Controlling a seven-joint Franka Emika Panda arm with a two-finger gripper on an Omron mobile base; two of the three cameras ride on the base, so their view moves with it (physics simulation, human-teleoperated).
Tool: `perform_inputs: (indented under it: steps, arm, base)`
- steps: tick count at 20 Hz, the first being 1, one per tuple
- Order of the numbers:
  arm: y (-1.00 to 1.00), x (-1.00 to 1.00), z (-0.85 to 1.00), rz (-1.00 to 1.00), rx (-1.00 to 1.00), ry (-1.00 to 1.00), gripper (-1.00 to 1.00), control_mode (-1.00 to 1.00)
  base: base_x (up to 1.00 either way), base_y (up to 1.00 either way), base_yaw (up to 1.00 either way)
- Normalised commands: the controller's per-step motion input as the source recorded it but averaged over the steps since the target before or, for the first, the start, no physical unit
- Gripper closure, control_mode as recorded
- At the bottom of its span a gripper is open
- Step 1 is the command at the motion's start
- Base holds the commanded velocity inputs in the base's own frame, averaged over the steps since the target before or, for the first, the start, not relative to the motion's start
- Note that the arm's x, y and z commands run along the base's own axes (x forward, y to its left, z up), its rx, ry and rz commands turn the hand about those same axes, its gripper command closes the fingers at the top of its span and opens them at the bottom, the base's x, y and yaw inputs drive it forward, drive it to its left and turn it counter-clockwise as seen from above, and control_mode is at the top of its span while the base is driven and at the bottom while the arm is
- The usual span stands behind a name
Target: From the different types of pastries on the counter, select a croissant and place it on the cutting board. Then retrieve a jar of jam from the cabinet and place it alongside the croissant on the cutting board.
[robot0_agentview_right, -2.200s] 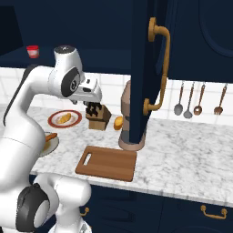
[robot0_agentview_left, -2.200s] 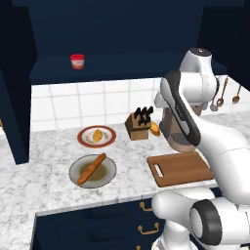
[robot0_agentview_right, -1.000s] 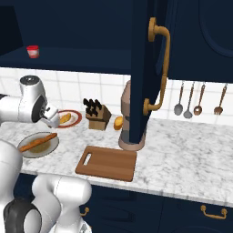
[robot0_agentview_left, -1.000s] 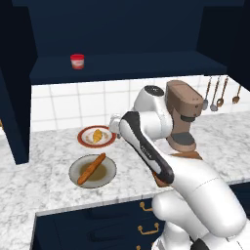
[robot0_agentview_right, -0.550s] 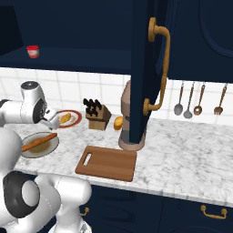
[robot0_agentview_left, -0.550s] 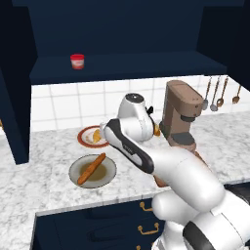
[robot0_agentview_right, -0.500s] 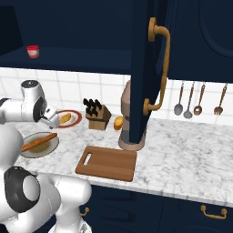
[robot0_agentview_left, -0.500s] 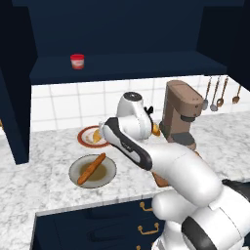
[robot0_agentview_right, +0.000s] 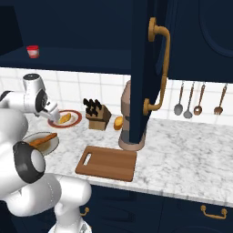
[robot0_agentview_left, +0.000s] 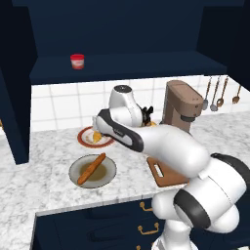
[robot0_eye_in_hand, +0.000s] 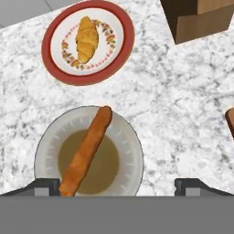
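The croissant (robot0_eye_in_hand: 87,39) lies on a red-rimmed plate (robot0_eye_in_hand: 124,48) on the counter (robot0_eye_in_hand: 183,91), also seen from the right as croissant (robot0_agentview_right: 65,118). Nearer me the baguette (robot0_eye_in_hand: 87,151) rests on a grey plate (robot0_eye_in_hand: 130,153). My gripper (robot0_eye_in_hand: 119,186) hangs open above the baguette's plate, with nothing between its fingers; the croissant lies beyond its tips. From the right base view the gripper (robot0_agentview_right: 53,116) hovers beside the croissant plate. The bun (robot0_agentview_right: 119,123) sits by the coffee machine. The cutting board (robot0_agentview_right: 107,163) lies bare. The jar of jam (robot0_agentview_left: 77,61) stands on the cabinet shelf (robot0_agentview_left: 127,66).
A knife block (robot0_agentview_right: 96,116) stands right of the croissant plate. A brown coffee machine (robot0_agentview_left: 181,105) sits behind the board. The open cabinet door (robot0_agentview_right: 141,68) with a gold handle hangs over the counter's middle. Utensils (robot0_agentview_right: 189,102) hang on the wall at right.
The arm has swung left from above the cutting board and come down over the two pastry plates. In the last half second it moved only slightly.
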Motion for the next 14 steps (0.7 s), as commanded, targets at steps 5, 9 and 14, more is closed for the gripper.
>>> perform_inputs:
  steps: [5, 9, 14]
  arm:
    - [0.14, 0.61, -0.17, 0.00, -0.03, 0.02, -1.00, -1.00]
    - [0.03, 0.55, -0.31, 0.00, -0.01, 0.00, -1.00, -1.00]
    - [0.13, 0.65, -0.45, 0.00, -0.01, 0.00, -1.00, -1.00]
  base:
    - [0.00, 0.00, 0.00]
    - [0.00, 0.00, 0.00]
    - [0.00, 0.00, 0.00]
